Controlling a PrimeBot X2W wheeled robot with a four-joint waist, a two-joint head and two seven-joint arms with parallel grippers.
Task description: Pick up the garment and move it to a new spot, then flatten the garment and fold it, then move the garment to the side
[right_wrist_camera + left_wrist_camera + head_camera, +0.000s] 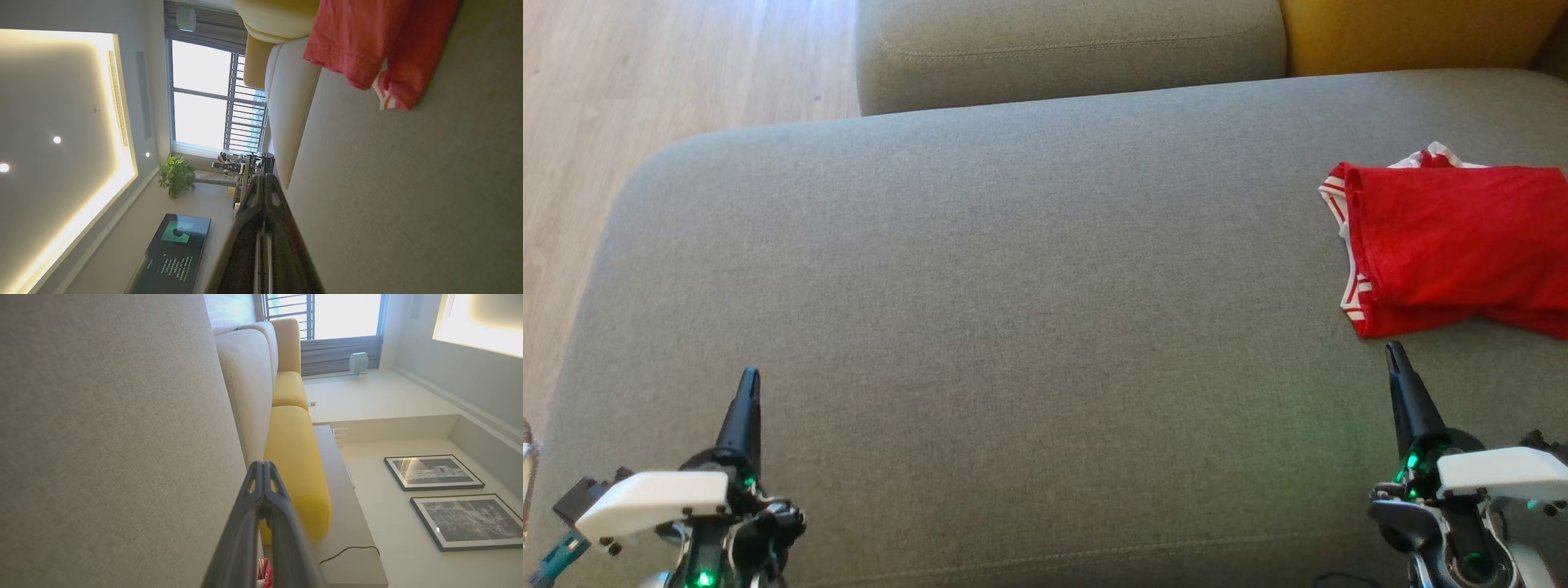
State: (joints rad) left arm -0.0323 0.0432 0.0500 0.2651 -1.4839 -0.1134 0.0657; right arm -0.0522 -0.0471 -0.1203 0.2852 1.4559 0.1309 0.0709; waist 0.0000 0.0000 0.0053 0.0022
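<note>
I am holding my left gripper [750, 380] with its two dark fingers pressed together and nothing between them; the left wrist view is showing the same closed tips [262, 466]. My right gripper [1396, 353] is likewise sitting fully closed and empty, its fingers meeting at a point in the right wrist view [264, 178]. Both are hovering over the near edge of the grey sofa seat [1013, 269], well apart from each other, fingers pointing toward the backrest.

Just beyond my right fingertips, not touching them, the red garment [1454, 245] is lying on the seat at the right side, folded into a rough rectangle, with white-and-red striped trim showing along its left edge. The right wrist view is showing it spread on the grey fabric [367, 45].

Behind the seat, a grey back cushion [1062, 49] is sitting next to a yellow cushion [1413, 33]. A wooden floor [686, 73] is showing at the left.
</note>
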